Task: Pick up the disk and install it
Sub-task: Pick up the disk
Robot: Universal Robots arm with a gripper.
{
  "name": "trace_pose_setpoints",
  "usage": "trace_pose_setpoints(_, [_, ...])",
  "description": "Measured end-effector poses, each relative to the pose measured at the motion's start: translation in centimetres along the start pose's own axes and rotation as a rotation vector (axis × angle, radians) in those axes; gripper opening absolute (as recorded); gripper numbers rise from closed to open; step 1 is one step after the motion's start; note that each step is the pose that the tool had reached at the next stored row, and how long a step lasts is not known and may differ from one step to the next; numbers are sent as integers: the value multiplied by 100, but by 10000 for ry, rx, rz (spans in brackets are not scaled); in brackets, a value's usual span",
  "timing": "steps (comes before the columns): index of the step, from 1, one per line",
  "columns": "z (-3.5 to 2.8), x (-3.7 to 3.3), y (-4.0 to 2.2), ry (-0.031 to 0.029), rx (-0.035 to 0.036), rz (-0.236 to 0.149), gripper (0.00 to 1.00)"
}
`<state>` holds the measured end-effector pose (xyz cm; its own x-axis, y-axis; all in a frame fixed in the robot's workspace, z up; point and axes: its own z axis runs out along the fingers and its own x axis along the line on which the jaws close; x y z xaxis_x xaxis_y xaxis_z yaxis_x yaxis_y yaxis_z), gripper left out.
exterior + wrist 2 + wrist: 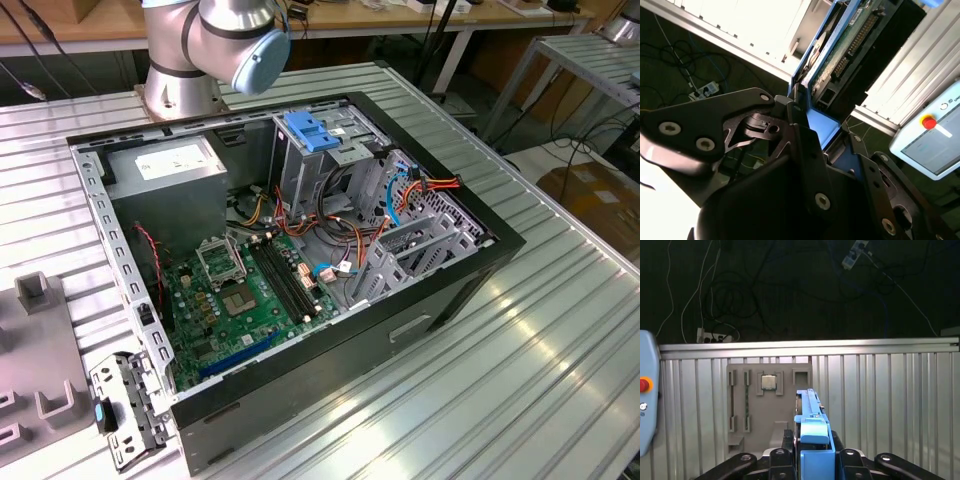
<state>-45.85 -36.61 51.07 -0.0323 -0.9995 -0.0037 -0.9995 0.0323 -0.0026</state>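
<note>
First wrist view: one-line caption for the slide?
Gripper shut on the disk, held edge-on, with the ribbed metal table and a grey parts fixture behind it.

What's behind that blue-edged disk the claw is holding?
A grey tray carrying a processor chip, on the ribbed table. The disk hides part of the tray.

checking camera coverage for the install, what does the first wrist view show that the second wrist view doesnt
First wrist view: the disk edge-on, blue rail uppermost, and beyond it a grey fixture tray on the ribbed table with a square silver chip seated in it.
Second wrist view: the disk's green circuit board face with its row of connector pins.
Both wrist views: the gripper with jaws shut on the disk, the pendant with its red button, the table and a power strip on the dark floor.
</note>
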Motion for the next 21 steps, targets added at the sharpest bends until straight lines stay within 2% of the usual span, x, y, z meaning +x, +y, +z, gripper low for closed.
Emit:
trace_pose_setpoints(15, [1,-4,-136,0,0,0,37])
trace_pose_setpoints(21, [1,-7,-229,-1,1,0,37])
